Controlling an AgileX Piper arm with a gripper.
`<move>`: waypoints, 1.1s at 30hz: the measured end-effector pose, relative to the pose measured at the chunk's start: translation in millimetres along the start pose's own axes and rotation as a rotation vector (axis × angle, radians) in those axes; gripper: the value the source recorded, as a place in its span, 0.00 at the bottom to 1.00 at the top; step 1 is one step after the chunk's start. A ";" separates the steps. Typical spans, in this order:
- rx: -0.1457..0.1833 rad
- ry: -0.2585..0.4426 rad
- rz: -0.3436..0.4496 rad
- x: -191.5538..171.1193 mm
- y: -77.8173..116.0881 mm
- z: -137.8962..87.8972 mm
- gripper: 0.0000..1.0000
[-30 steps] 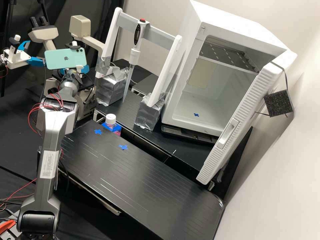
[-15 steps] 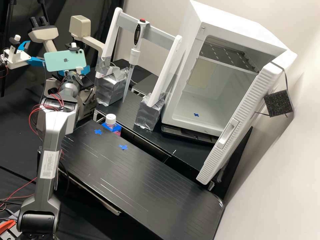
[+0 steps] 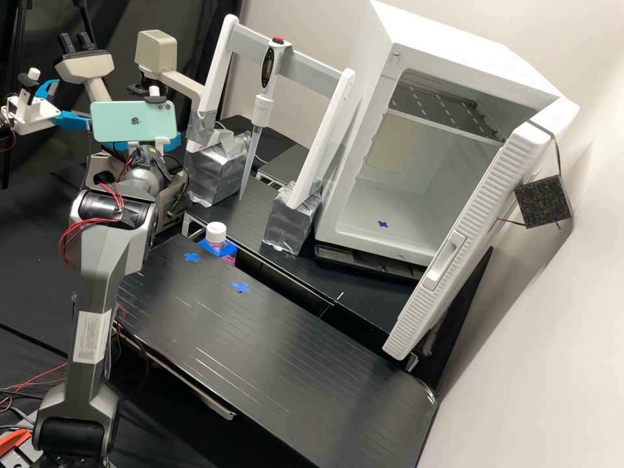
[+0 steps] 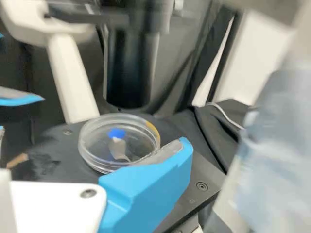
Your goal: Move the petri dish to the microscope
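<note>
I have two tabletops in my high view. The nearer tabletop (image 3: 292,351) is black, scored with fine lines, and rounded at its right corner. Two blue tape marks lie flat on it towards the back, one mark (image 3: 190,257) and a second mark (image 3: 240,286) apart from it. Past a dark gap comes the rear tabletop (image 3: 370,299), also black. On it I see two silver-wrapped blocks, one block (image 3: 217,172) and another block (image 3: 290,224), and a dark base (image 3: 344,256) under the white cabinet. In my wrist view, the dark microscope stage (image 4: 197,194) carries the clear, round petri dish (image 4: 104,145), lying flat.
</note>
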 end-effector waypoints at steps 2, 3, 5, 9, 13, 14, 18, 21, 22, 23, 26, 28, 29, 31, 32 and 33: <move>0.006 0.019 0.007 -17.3 1.9 -1.5 1.00; 0.011 0.043 0.024 -26.9 6.2 -5.0 1.00; 0.034 0.097 0.055 -50.6 10.2 -10.3 1.00; 0.049 0.177 0.098 -89.4 12.4 -18.7 1.00; 0.057 0.212 0.132 -133.6 7.4 -20.1 1.00; 0.069 0.209 0.145 -145.1 5.0 -18.2 1.00; 0.131 0.164 0.252 -183.9 0.3 -6.8 1.00; 0.139 0.089 0.369 -209.7 -1.2 6.2 1.00; 0.149 0.061 0.407 -217.8 -1.9 11.6 1.00; 0.151 0.036 0.443 -225.3 -2.9 16.8 1.00; 0.154 -0.046 0.550 -244.7 -6.2 32.6 1.00; 0.172 -0.101 0.619 -255.0 -9.2 42.5 1.00; 0.168 -0.113 0.651 -258.7 -10.0 45.6 1.00; 0.175 -0.134 0.711 -265.4 -12.6 52.1 1.00; 0.179 -0.145 0.736 -268.3 -14.3 55.8 1.00; 0.178 -0.143 0.760 -270.6 -15.9 58.9 1.00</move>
